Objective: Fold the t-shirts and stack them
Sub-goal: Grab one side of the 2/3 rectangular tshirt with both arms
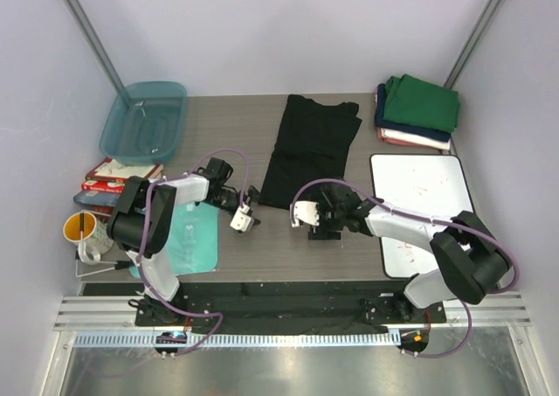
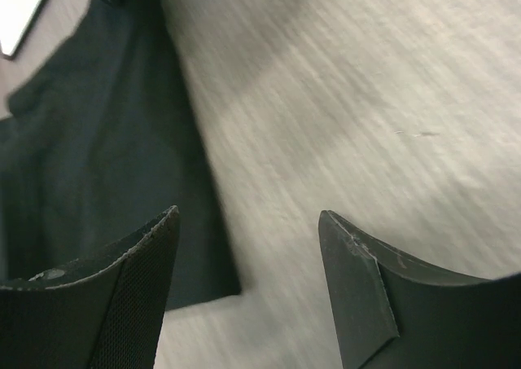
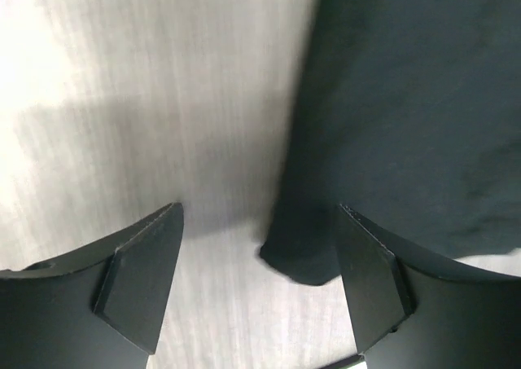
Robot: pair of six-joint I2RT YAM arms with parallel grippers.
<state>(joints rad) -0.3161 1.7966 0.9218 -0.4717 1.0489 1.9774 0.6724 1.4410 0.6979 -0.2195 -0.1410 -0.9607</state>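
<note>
The black t-shirt lies flat on the table as a long, narrow strip. It runs from the back middle toward the arms, its near end slanting a little to the left. Both pincers sit low just past that near end, one at each corner.

The left gripper is just beside the near-left corner with its fingers spread and nothing between them. In the left wrist view the cloth's corner lies to the left, by the left finger, and the gap is partly over it, partly over bare wood.

The right gripper is at the near-right corner, also spread and empty. Its wrist view shows the shirt's corner lying between the fingers, closer to the right one. Whether either pincer touches the cloth cannot be told.

At the back right corner is a stack of folded tees, a green t-shirt on top, a navy t-shirt beneath it, and a pinkish-white t-shirt lowest.

In front of the stack lies a whiteboard. Back left stands a teal tub, with a teal mat under the left arm.
</note>
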